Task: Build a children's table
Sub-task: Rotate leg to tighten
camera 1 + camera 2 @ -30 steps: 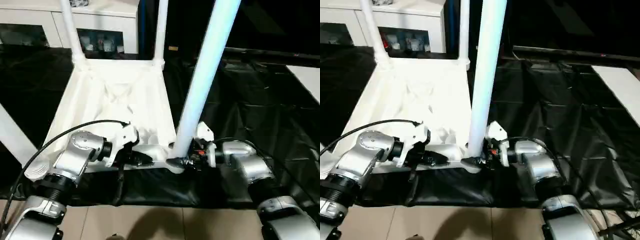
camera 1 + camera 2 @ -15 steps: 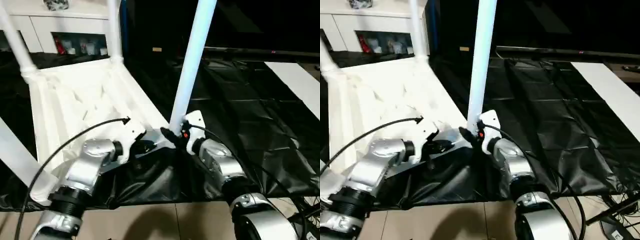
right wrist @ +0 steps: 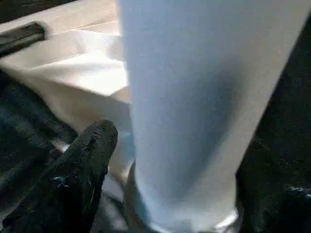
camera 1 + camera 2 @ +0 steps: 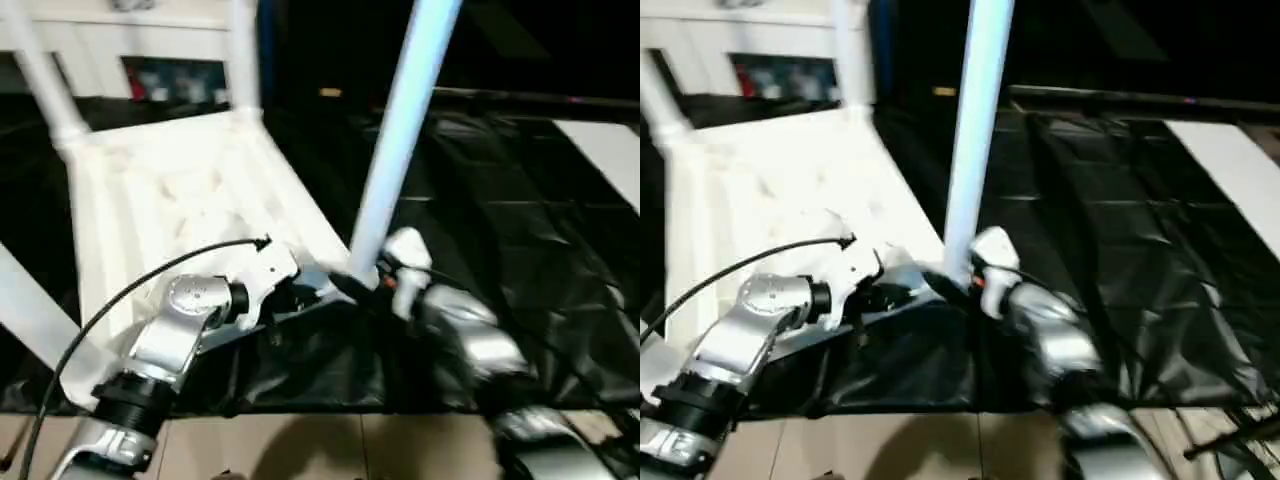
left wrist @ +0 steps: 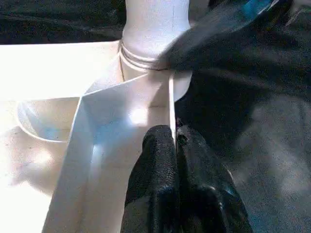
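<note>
Left tool (image 5: 175, 145) pinched shut on the upturned children's table (image 4: 170, 180) edge rib; right tool (image 3: 170, 194) spread open around the near leg (image 4: 400, 140), fingers (image 3: 82, 165) not gripping.

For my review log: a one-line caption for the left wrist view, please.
Left tool pinched shut on the thin rim of the upturned white tabletop, just below a fitted leg.

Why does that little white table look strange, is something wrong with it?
It lies upside down: the children's table rests on its top on the black-covered work table, legs pointing up. The near leg leans to one side. Nothing looks broken.
</note>
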Available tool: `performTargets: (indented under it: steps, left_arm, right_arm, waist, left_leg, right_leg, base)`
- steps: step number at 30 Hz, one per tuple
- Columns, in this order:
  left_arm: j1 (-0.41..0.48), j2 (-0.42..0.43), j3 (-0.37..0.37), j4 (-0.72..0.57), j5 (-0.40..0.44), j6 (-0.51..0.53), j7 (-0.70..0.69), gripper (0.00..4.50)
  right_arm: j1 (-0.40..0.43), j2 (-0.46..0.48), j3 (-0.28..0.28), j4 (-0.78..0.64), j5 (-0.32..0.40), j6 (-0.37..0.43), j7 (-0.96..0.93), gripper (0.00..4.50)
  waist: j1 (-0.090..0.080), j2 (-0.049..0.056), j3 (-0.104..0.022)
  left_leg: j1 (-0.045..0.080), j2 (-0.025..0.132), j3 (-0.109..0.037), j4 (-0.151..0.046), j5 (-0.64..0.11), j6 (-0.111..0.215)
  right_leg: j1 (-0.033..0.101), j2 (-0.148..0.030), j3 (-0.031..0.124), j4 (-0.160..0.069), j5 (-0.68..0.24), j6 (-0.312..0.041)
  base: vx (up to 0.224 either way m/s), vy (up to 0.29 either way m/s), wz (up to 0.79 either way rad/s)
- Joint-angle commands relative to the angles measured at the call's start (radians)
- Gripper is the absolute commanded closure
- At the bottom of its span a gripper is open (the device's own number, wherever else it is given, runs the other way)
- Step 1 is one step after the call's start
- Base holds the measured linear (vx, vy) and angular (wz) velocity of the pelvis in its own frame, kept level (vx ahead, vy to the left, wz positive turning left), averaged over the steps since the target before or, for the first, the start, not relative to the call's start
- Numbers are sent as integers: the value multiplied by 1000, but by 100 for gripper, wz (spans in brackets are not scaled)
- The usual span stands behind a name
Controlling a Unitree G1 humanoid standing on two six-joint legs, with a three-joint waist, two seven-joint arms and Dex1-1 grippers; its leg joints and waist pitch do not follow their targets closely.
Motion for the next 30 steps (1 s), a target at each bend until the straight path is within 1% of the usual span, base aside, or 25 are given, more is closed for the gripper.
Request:
performTargets:
  steps: [1, 2, 4, 5, 6, 7, 8, 9, 10, 11, 12, 13, 17, 18, 20, 24, 27, 30]
  left_arm:
    - [-13, 20, -27, 12, -2, -23, -50, 450]
    - [-10, 31, -29, 11, -2, -18, -62, 450]
    - [-12, 44, -32, 18, -2, -14, -76, 450]
    - [-15, 49, -29, 25, -7, -16, -83, 450]
    - [-15, 49, -28, 26, -8, -16, -83, 450]
    - [-18, 52, -24, 33, -20, -15, -95, 450]
    - [-19, 54, -25, 35, -22, -17, -97, 406]
    - [-21, 58, -27, 39, -24, -22, -101, 406]
    - [-25, 63, -29, 43, -29, -26, -105, 395]
    - [-26, 64, -30, 44, -29, -27, -106, 395]
    - [-30, 67, -32, 47, -27, -30, -108, 390]
    - [-31, 68, -33, 51, -26, -33, -107, 378]
    - [-36, 75, -39, 65, -20, -43, -114, 378]
    - [-41, 82, -45, 77, -17, -43, -124, 378]
    - [-48, 89, -53, 90, -12, -44, -129, 378]
    - [-61, 92, -61, 115, -4, -39, -120, 378]
    - [-74, 85, -65, 143, 7, -40, -102, 378]
    - [-86, 75, -65, 166, 11, -42, -83, 378]
  right_arm:
    - [38, -34, 44, -71, 21, 20, 113, 72]
    - [49, -53, 48, -89, 23, 22, 135, 72]
    - [67, -87, 56, -121, 23, 18, 172, 72]
    - [79, -113, 60, -145, 28, 30, 204, 72]
    - [80, -114, 60, -146, 29, 31, 205, 72]
    - [90, -137, 60, -169, 33, 46, 222, 72]
    - [93, -142, 59, -175, 35, 50, 226, 71]
    - [99, -153, 56, -185, 40, 57, 231, 71]
    - [106, -173, 52, -195, 43, 64, 235, 71]
    - [108, -180, 50, -195, 43, 64, 234, 71]
    - [107, -186, 43, -185, 38, 56, 222, 71]
    - [107, -189, 40, -182, 37, 54, 218, 71]
    - [107, -191, 35, -179, 33, 50, 201, 71]
    - [113, -193, 36, -197, 37, 62, 202, 71]
    - [119, -196, 39, -216, 46, 74, 208, 71]
    - [116, -195, 45, -214, 50, 71, 206, 71]
    - [100, -176, 50, -195, 44, 64, 187, 71]
    - [78, -157, 50, -175, 41, 61, 167, 71]
  waist:
    - [1, 12, -57]
    - [1, 11, -57]
    - [3, 11, -54]
    - [3, 13, -53]
    - [4, 12, -54]
    - [6, 12, -53]
    - [5, 11, -54]
    - [5, 11, -54]
    - [6, 9, -55]
    - [7, 9, -56]
    - [7, 10, -57]
    - [6, 10, -58]
    - [5, 9, -58]
    - [4, 9, -58]
    - [5, 9, -57]
    - [6, 9, -58]
    - [6, 10, -57]
    - [6, 10, -56]
  left_leg:
    - [-8, 25, 1, -58, -197, 71]
    - [-8, 24, 0, -58, -204, 68]
    - [-5, 24, 0, -59, -232, 58]
    - [-5, 24, -1, -60, -240, 54]
    - [-5, 24, -2, -60, -242, 52]
    - [-4, 24, -2, -60, -245, 49]
    - [-5, 24, -3, -60, -244, 48]
    - [-5, 24, -3, -60, -242, 48]
    - [-6, 23, -3, -58, -235, 49]
    - [-5, 24, -3, -58, -233, 51]
    - [-7, 24, -4, -58, -226, 52]
    - [-8, 23, -3, -56, -217, 52]
    - [-9, 22, -2, -54, -204, 55]
    - [-9, 23, -2, -54, -202, 54]
    - [-9, 22, -2, -55, -210, 55]
    - [-8, 22, -3, -54, -212, 52]
    - [-9, 21, -3, -54, -212, 49]
    - [-6, 22, -3, -55, -229, 44]
  right_leg:
    - [59, -65, 58, -69, -218, -166]
    - [60, -65, 57, -69, -234, -162]
    - [57, -67, 56, -79, -312, -144]
    - [56, -67, 56, -81, -331, -140]
    - [56, -66, 56, -81, -339, -137]
    - [55, -66, 56, -82, -346, -135]
    - [56, -66, 56, -80, -341, -137]
    - [56, -65, 55, -80, -334, -140]
    - [57, -65, 55, -79, -322, -139]
    - [57, -65, 55, -78, -317, -140]
    - [58, -65, 55, -76, -301, -146]
    - [59, -65, 55, -75, -287, -151]
    - [60, -65, 54, -73, -280, -155]
    - [60, -65, 54, -73, -277, -157]
    - [60, -64, 54, -74, -293, -151]
    - [60, -66, 53, -75, -303, -147]
    - [59, -66, 53, -75, -307, -148]
    - [57, -67, 52, -79, -343, -137]
  base:
    - [0, 0, 0]
    - [0, 0, 0]
    - [0, 0, 0]
    - [0, 0, 0]
    - [0, 0, 0]
    - [0, 0, 0]
    - [0, 0, 0]
    - [0, 0, 0]
    - [0, 0, 0]
    - [0, 0, 0]
    - [0, 0, 0]
    - [0, 0, 0]
    - [0, 0, 0]
    - [0, 0, 0]
    - [0, 0, 0]
    - [0, 0, 0]
    - [0, 0, 0]
    - [0, 0, 0]
